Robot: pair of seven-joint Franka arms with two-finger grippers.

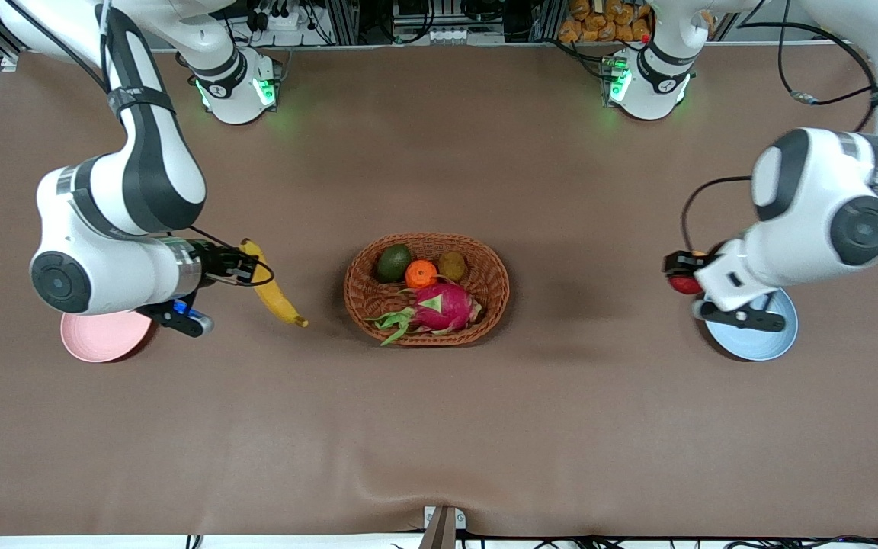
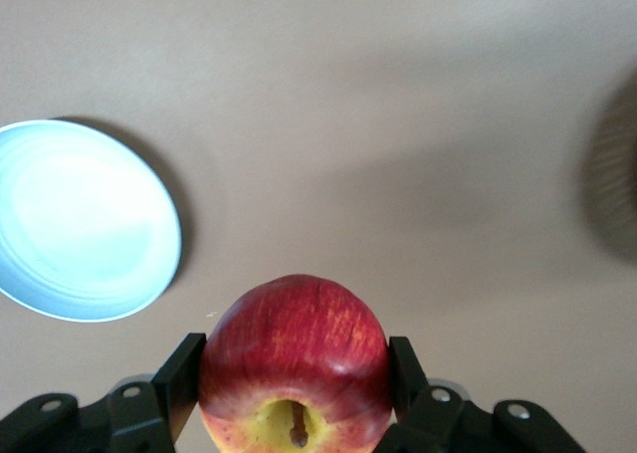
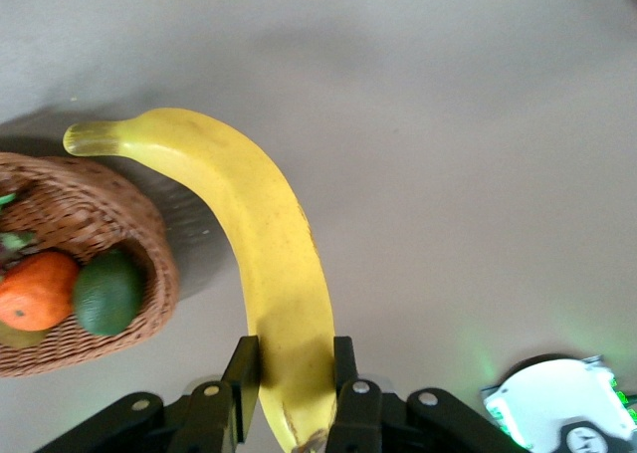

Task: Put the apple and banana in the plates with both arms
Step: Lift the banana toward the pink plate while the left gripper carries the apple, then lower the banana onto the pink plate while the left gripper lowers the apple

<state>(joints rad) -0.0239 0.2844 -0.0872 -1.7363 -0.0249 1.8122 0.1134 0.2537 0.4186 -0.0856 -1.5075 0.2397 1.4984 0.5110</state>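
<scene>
I'm mid-carry. My left claw point(image 2: 295, 398) grips the apple point(image 2: 296, 358) over the counter point(image 1: 439, 427) beside the blue plate point(image 1: 778, 339); my right claw point(image 3: 289, 393) clamps the banana point(image 3: 254, 249) between basket point(image 1: 426, 288) and pink plate point(image 1: 100, 335). Next I should centre each over its plate and lower.

Bright even overhead light; soft shadows; wrist views slightly soft.

Red apple point(image 2: 295, 358) gripped aloft; yellow banana point(image 3: 257, 249) gripped aloft.
</scene>
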